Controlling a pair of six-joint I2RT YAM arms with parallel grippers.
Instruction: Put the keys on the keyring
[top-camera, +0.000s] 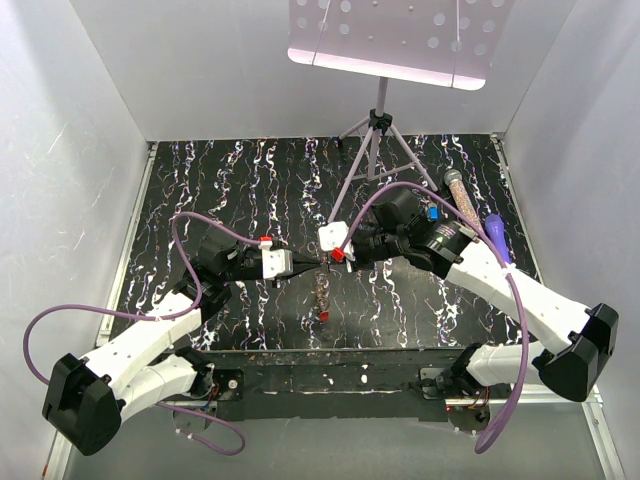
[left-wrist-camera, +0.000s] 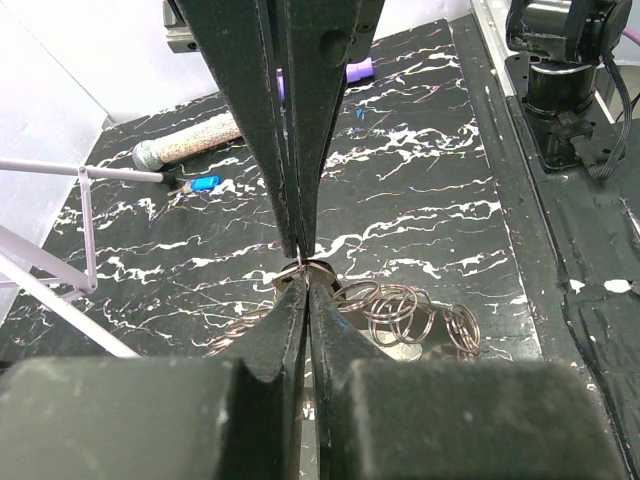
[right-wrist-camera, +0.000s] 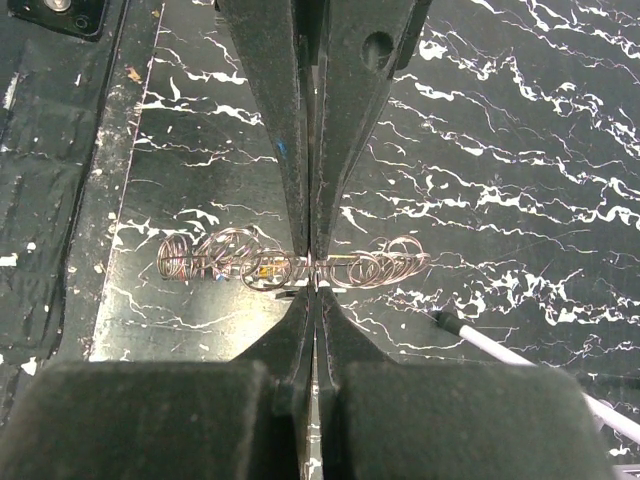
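Observation:
The keyring (top-camera: 322, 290) is a thin coiled wire strand that hangs between the two grippers over the middle of the black marbled table, with a small red piece (top-camera: 324, 316) at its low end. My left gripper (top-camera: 314, 262) and right gripper (top-camera: 329, 259) meet tip to tip, both shut on the strand. In the left wrist view the shut tips (left-wrist-camera: 300, 268) pinch the wire beside the coils (left-wrist-camera: 400, 312). The right wrist view shows the shut tips (right-wrist-camera: 315, 283) at the middle of the coils (right-wrist-camera: 390, 265). A blue-headed key (top-camera: 432, 212) (left-wrist-camera: 205, 184) lies on the table at the right.
A tripod stand (top-camera: 372, 140) rises at the back centre, its legs (left-wrist-camera: 60, 290) (right-wrist-camera: 500, 350) reaching near the grippers. A glittery tube (top-camera: 463, 203) (left-wrist-camera: 190, 143) and a purple object (top-camera: 497, 235) (left-wrist-camera: 358, 70) lie by the right arm. White walls enclose the table.

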